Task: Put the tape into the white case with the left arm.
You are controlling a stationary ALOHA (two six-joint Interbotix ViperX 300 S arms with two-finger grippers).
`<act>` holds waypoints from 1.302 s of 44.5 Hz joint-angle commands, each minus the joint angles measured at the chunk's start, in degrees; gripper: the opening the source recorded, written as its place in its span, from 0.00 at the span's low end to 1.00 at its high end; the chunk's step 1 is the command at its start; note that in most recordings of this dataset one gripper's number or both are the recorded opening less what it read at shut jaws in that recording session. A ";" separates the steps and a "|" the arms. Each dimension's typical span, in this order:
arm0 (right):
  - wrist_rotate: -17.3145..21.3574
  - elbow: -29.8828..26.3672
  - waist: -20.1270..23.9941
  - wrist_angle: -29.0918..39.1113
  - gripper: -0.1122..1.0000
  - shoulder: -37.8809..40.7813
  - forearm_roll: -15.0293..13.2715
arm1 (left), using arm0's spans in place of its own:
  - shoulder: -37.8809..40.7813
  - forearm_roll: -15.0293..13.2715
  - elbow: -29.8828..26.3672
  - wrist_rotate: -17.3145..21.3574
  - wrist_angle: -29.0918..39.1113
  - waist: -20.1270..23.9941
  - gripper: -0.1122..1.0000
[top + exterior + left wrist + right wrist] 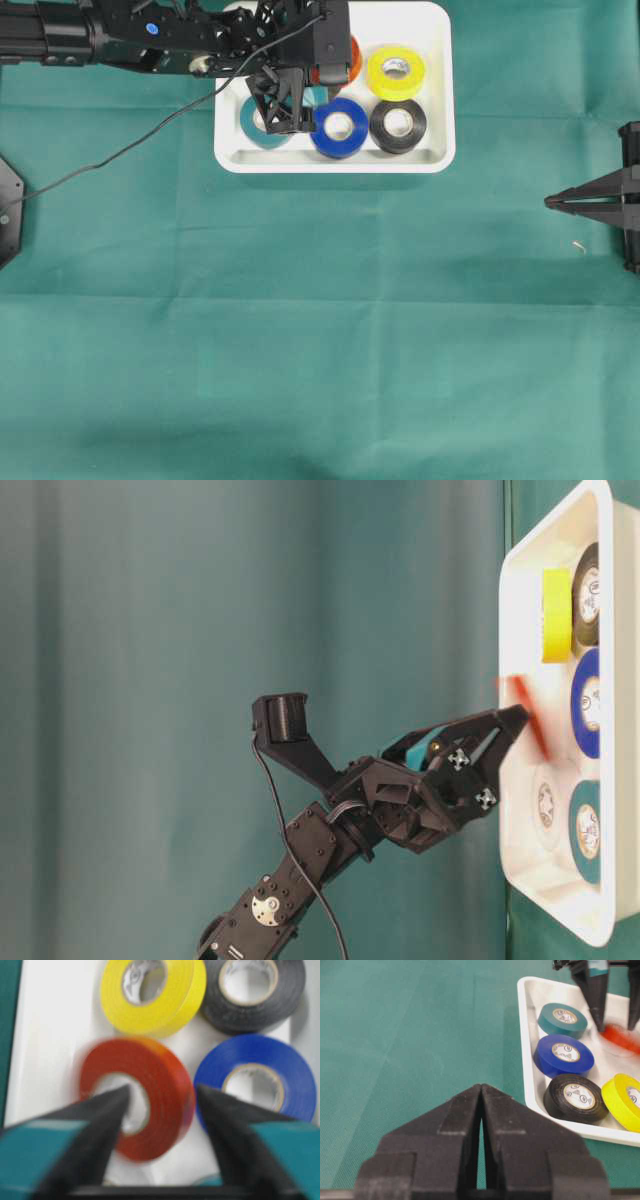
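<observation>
The red tape (160,1075) looks motion-blurred and tilted, inside the white case (330,160). My left gripper (162,1092) hangs over it, open. One black finger (107,1110) crosses in front of the roll's hole, and the other stands clear of its rim. From table level the tape (522,705) sits slanted just off the fingertips (515,718), over the case floor. The overhead view hides most of the roll (352,62) under the left gripper (300,85). My right gripper (481,1086) is shut and holds nothing, held still above the right table edge (548,202).
Inside the case lie a yellow roll (396,70), a black roll (397,124), a blue roll (339,127) and a teal roll (258,125), partly under the left gripper. A thin black cable (120,150) trails over the green cloth at left.
</observation>
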 commanded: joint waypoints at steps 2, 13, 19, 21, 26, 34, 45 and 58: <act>0.09 -1.05 -0.09 -0.18 0.02 0.35 0.00 | -2.20 0.00 -0.53 0.00 -0.53 -0.70 0.85; 0.09 -1.05 -0.09 -0.18 0.02 0.35 -0.09 | -4.92 0.00 0.62 -0.18 -0.62 -2.20 0.95; 0.09 -1.05 -0.09 -0.18 0.02 0.35 -0.09 | -7.21 -0.09 2.64 -0.35 -0.70 -3.78 0.94; 0.09 -1.05 -0.09 -0.18 0.02 0.35 -0.09 | -7.91 -0.09 3.52 -0.44 -0.88 -4.48 0.94; 0.09 -1.05 -0.09 -0.18 0.02 0.35 -0.09 | -10.28 -0.26 6.06 -0.70 -1.67 -6.24 0.94; 0.09 -1.05 -0.09 -0.26 0.02 0.35 -0.09 | -14.68 -0.26 10.81 -3.87 -4.48 -9.76 0.94; 0.09 -1.05 0.00 -0.18 0.02 0.35 0.00 | -20.74 -0.26 17.23 -9.40 -9.05 -14.94 0.94; 0.09 -1.05 -0.09 -0.18 0.02 0.35 0.00 | -26.89 -0.26 23.47 -14.59 -11.78 -19.16 0.94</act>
